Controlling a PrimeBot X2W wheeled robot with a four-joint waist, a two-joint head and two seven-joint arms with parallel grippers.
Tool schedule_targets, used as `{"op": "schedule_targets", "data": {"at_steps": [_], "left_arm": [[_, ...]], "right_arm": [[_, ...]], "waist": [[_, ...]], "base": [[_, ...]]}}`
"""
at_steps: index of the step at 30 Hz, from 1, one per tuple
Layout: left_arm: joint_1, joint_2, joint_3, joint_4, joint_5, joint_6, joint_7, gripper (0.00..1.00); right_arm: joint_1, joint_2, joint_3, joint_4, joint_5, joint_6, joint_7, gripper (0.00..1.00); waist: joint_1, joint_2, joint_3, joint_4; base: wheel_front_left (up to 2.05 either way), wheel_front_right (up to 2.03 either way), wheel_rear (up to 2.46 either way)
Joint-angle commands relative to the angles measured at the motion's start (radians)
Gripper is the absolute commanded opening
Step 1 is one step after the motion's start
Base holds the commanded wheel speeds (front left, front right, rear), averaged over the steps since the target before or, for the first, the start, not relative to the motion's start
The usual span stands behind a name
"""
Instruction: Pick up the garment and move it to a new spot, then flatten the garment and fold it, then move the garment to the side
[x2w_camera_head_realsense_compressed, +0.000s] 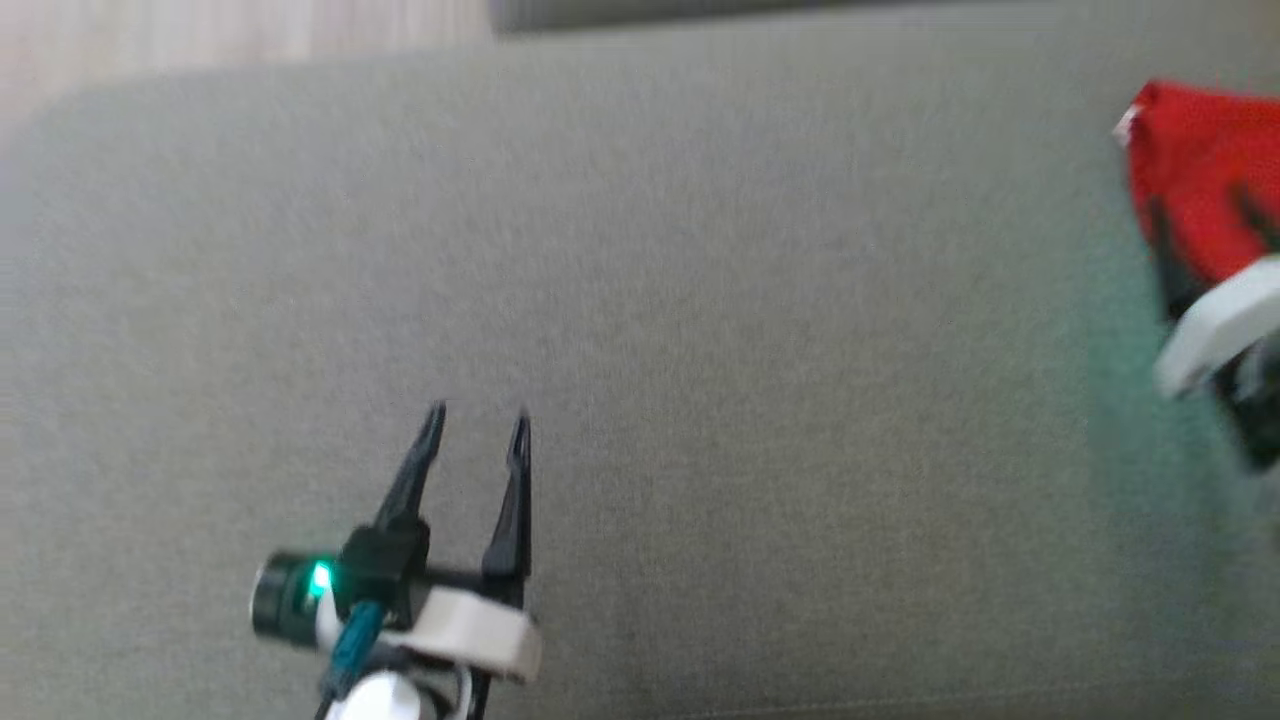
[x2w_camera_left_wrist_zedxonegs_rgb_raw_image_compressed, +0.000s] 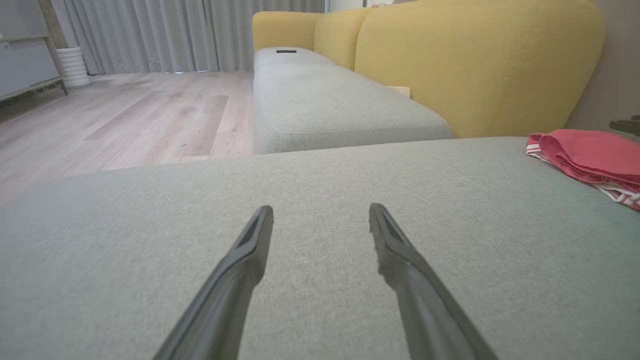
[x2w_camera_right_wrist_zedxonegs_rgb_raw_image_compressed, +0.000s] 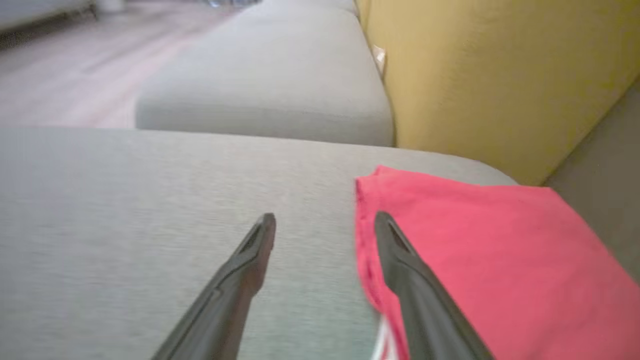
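A folded red garment (x2w_camera_right_wrist_zedxonegs_rgb_raw_image_compressed: 475, 240) lies at the right end of a grey seat cushion (x2w_camera_head_realsense_compressed: 700, 300), near the yellow backrest (x2w_camera_left_wrist_zedxonegs_rgb_raw_image_compressed: 475, 65). The right gripper (x2w_camera_right_wrist_zedxonegs_rgb_raw_image_compressed: 325, 216) sits at the garment's edge with its fingers spread wide, one over the red cloth and one over bare cushion, gripping nothing. The left gripper (x2w_camera_head_realsense_compressed: 478, 415) hovers well apart from the garment over bare cushion, fingers also wide and empty.

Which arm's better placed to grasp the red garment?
Right. The right end effector, open, sits at the edge of the red garment, one finger over it; the left end effector is open over bare grey cushion, apart from it.
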Motion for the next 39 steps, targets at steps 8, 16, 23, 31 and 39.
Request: {"op": "schedule_targets", "data": {"at_steps": [8,16,23,31,39], "left_arm": [[0.089,-0.007,0.099,0.009,-0.049,-0.03,-0.005,1.0],[0.146,-0.013,0.164,-0.02,-0.019,-0.035,-0.005,1.0],[0.21,-0.015,0.18,-0.054,0.024,-0.041,-0.005,1.0],[0.249,-0.019,0.188,-0.068,0.03,-0.053,-0.005,1.0],[0.297,-0.01,0.149,-0.005,0.031,-0.052,0.001,0.0]], "right_arm": [[0.318,0.211,-0.199,-0.26,-0.067,0.007,-0.113,1.0],[0.71,0.406,-0.414,-0.73,-0.324,0.007,-0.113,1.0],[0.853,0.452,-0.427,-0.757,-0.418,0.007,-0.113,1.0],[0.863,0.463,-0.417,-0.74,-0.437,0.007,-0.114,1.0],[0.914,0.468,-0.437,-0.689,-0.432,0.0,-0.102,0.0]], "waist": [[0.0,0.0,-0.232,0.027],[0.0,0.0,-0.285,0.062],[0.0,0.0,-0.313,0.063],[0.0,0.0,-0.319,0.047],[0.0,0.0,-0.313,0.041]], "base": [[0.0,0.0,0.0],[0.0,0.0,0.0],[0.0,0.0,0.0],[0.0,0.0,0.0],[0.0,0.0,0.0]]}}
